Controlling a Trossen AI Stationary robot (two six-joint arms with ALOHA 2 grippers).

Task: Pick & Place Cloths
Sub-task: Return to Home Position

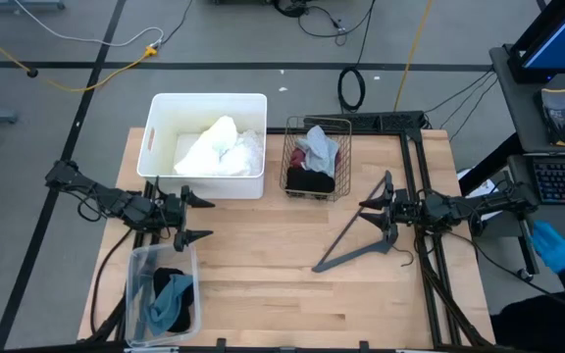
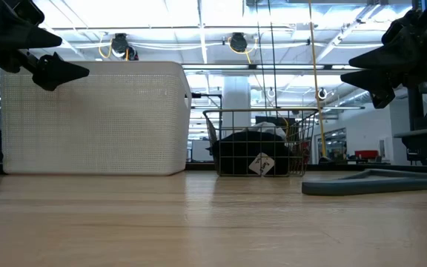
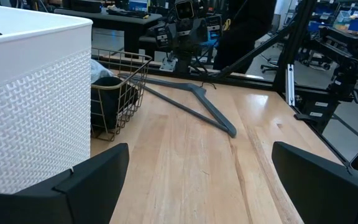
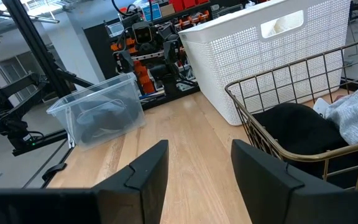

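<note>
The large white lacy cloth (image 1: 220, 149) lies inside the white bin (image 1: 160, 108). Maroon, grey and black cloths (image 1: 314, 157) are heaped in the wire basket (image 1: 345, 137), where black and grey pieces (image 4: 309, 127) show in the right wrist view. A black and a blue-grey cloth (image 1: 170, 297) lie in the clear plastic box (image 1: 135, 265). My left gripper (image 1: 207, 218) is open above the table between the bin and the clear box, holding nothing. My right gripper (image 1: 369, 218) is open over the grey V-shaped bar (image 1: 356, 243), also holding nothing. No yellow cloth shows.
The V-shaped bar (image 3: 194, 99) lies flat on the wood toward the table's right. White bin (image 2: 95, 119) and wire basket (image 2: 262, 144) stand along the far edge. Bare wood lies in the table's middle and near part. A blue-gloved hand (image 1: 559, 245) is beyond the right edge.
</note>
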